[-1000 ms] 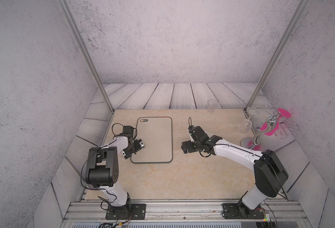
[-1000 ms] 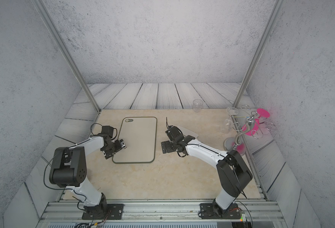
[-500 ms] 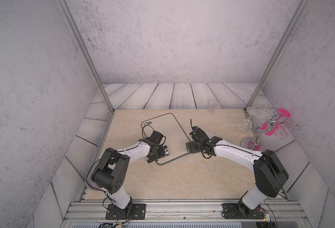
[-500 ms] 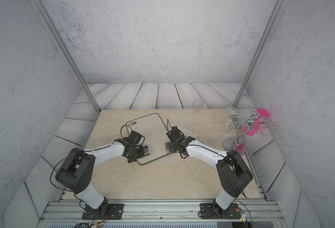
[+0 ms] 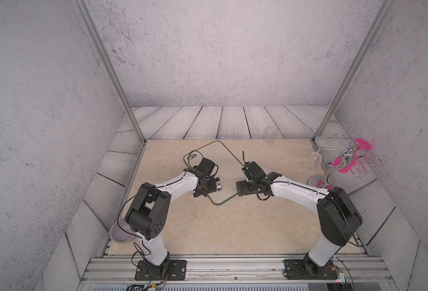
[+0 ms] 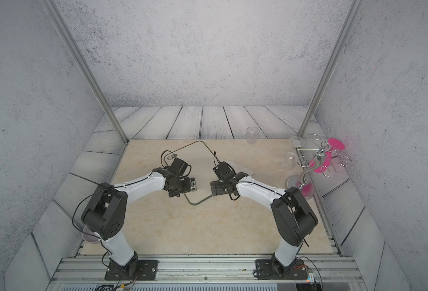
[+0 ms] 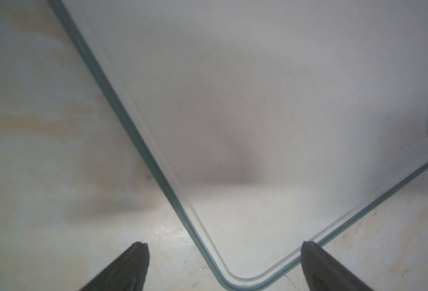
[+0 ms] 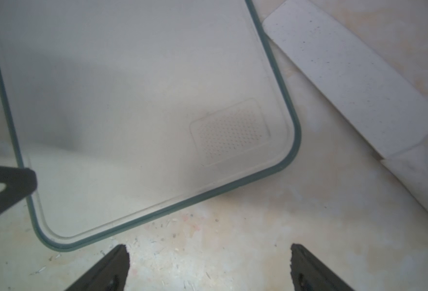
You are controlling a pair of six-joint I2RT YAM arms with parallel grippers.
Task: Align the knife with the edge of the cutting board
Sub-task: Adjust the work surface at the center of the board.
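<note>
jaws stand spread and empty on the left gripper [image 7: 224,245] and right gripper [image 8: 209,248] as the cutting board [image 8: 132,100], square a second ago, now lies diagonal, its long edge near the knife [image 8: 354,75] but not parallel, so alignment looks unfinished.

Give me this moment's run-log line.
left gripper: open, straddling cutting board corner | right gripper: open, empty | knife: on table beside board, not parallel to its edge
</note>
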